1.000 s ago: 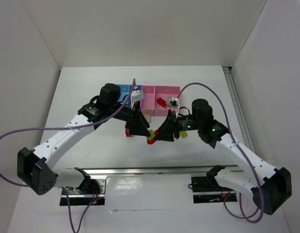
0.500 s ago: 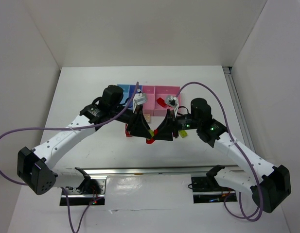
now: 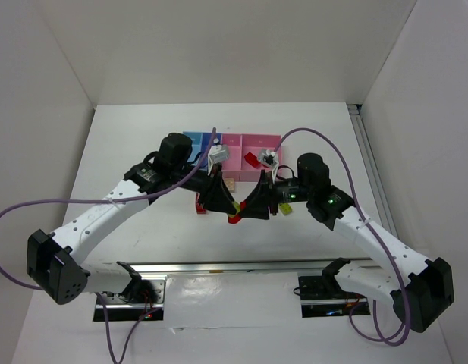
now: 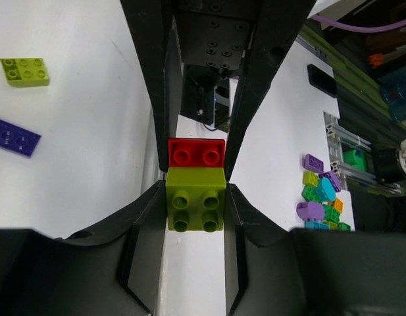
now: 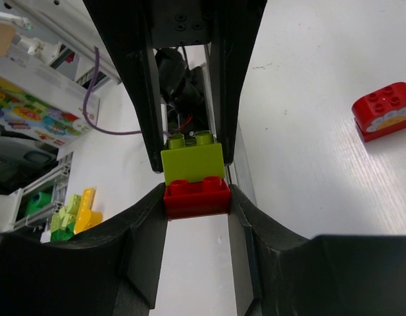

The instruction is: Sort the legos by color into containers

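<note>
Both arms stretch inward over the table (image 3: 142, 136) and meet fingertip to fingertip near its middle, just in front of the bins (image 3: 256, 142). The left gripper (image 4: 196, 192) pinches a green brick (image 4: 195, 209) by its sides, four studs facing the wrist camera. The right gripper (image 5: 197, 192) clamps a red brick (image 5: 197, 197). The two bricks sit stacked and partly overlapping, bridging the two grippers. A green plate (image 4: 25, 71), a purple plate (image 4: 13, 135) and a rounded red brick (image 5: 383, 110) lie loose on the table.
</note>
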Action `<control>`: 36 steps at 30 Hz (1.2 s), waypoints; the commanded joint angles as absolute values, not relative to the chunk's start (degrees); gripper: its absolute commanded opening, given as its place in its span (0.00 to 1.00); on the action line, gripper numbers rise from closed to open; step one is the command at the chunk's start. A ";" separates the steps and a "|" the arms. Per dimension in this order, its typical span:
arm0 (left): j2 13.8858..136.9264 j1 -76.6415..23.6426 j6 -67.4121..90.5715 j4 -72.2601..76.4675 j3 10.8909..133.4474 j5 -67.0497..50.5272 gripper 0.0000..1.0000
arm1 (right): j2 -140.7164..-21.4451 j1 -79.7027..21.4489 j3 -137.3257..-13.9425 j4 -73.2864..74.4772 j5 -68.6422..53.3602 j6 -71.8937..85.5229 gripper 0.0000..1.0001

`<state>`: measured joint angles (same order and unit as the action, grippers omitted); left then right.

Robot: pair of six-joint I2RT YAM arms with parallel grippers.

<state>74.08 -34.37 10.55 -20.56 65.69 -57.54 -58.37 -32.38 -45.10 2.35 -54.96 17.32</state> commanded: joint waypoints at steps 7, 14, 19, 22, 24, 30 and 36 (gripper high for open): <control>71.46 -24.02 16.69 -17.42 65.57 -51.59 0.00 | -56.51 -30.59 -47.72 9.84 -42.11 13.97 0.00; 70.31 -19.34 22.93 -14.85 63.46 -45.10 0.00 | -60.10 -29.97 -50.36 11.60 -12.27 20.11 0.00; 73.29 -19.34 26.72 -18.63 64.95 -30.18 0.00 | -67.66 -29.97 -54.30 6.34 8.51 25.40 0.03; 76.10 -19.34 28.47 -21.17 67.49 -25.77 0.00 | -76.71 -29.27 -56.86 4.49 13.69 26.54 0.03; 77.34 -19.34 29.17 -21.18 67.50 -24.61 0.00 | -82.40 -29.27 -59.32 1.69 15.37 26.54 0.03; 79.97 -19.86 29.79 -21.70 70.39 -18.73 0.00 | -92.18 -29.27 -64.59 -2.64 21.26 24.87 0.03; 87.79 -19.78 29.79 -22.24 74.53 -19.42 0.00 | -99.83 -28.65 -72.06 -0.71 23.65 22.85 0.35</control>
<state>84.86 -20.03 28.93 -22.24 72.38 -19.59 -97.93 -29.23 -66.74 2.20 20.16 24.12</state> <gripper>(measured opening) 0.455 0.453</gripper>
